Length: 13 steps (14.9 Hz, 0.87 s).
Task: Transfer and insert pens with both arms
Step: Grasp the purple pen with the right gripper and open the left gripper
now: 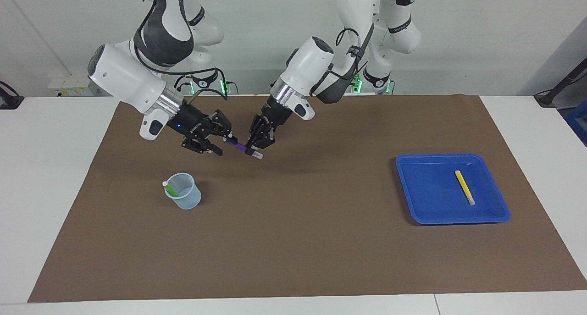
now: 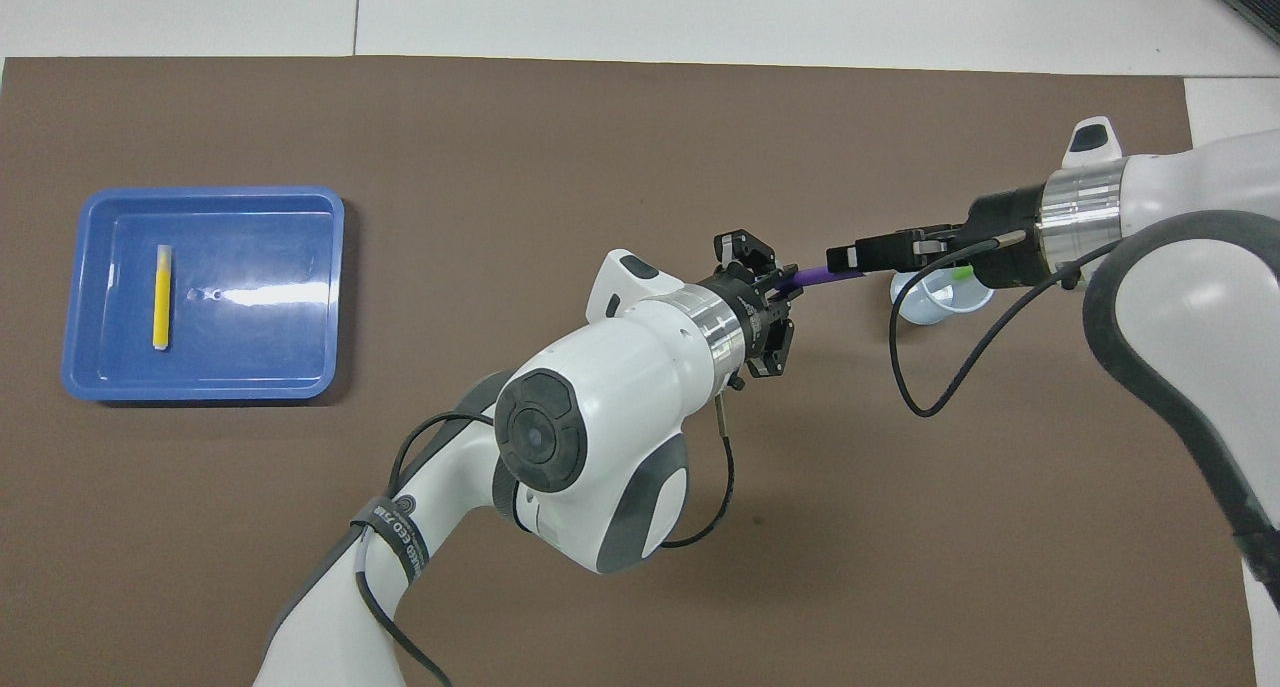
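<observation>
Brown matting [image 1: 293, 241] covers most of the white table [image 1: 50, 177], and both white arms reach out over it toward the right arm's end.

Largest of the loose things is the blue tray [image 1: 415, 205], lying on the mat toward the left arm's end of the table. The yellow pen [image 1: 464, 187] lies flat inside it, alone, at a slight slant.

Toward the right arm's end stands a small translucent measuring cup [image 1: 184, 197], upright on the mat. The green pen [image 1: 170, 188] stands in it, leaning against the rim, with its whitish cap end poking up above the lip.

Between the two grippers, up in the air over the mat, is the purple pen [image 1: 239, 146], tilted so that its whitish cap end points down and toward the left arm's side. The left gripper [image 1: 255, 146] has its fingertips pressed onto the pen close to that cap end and carries it. The right gripper [image 1: 228, 137] sits at the pen's other, upper end, its fingers to either side of the barrel. Whether they have met the pen I cannot tell; the overhead view shows only the purple barrel running from one gripper into the other.
</observation>
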Each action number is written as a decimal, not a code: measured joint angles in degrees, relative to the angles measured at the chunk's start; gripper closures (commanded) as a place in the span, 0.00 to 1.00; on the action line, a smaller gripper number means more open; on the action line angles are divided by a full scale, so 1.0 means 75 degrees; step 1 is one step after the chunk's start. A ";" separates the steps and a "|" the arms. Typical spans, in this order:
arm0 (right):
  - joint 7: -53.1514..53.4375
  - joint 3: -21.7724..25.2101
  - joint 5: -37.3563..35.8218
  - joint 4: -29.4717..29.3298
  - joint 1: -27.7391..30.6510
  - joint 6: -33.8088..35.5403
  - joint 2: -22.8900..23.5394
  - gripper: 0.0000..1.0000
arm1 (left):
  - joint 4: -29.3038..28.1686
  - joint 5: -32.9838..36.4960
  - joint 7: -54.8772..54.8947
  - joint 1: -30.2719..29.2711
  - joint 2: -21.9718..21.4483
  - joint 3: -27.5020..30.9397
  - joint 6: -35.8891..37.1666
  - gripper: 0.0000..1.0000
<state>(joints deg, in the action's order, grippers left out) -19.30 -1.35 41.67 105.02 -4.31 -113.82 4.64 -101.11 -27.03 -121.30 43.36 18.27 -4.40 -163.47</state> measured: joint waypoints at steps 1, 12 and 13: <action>0.0000 0.0000 0.0000 0.0000 0.0000 0.0000 0.0002 0.50 | -0.0001 0.0000 0.0000 0.0000 0.0000 0.0000 -0.0029 1.00; 0.0021 -0.0037 0.0017 -0.0136 -0.0091 -0.0004 0.0004 0.85 | -0.0024 0.0000 0.0000 0.0009 0.0113 0.0005 -0.0481 1.00; 0.0022 -0.0038 0.0017 -0.0137 -0.0120 -0.0019 0.0006 0.91 | -0.0024 0.0000 0.0000 0.0009 0.0114 0.0009 -0.0550 1.00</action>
<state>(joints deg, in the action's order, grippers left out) -19.14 -1.63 41.80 103.99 -5.22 -113.96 4.69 -101.29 -27.04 -121.31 43.43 19.12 -4.33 -167.60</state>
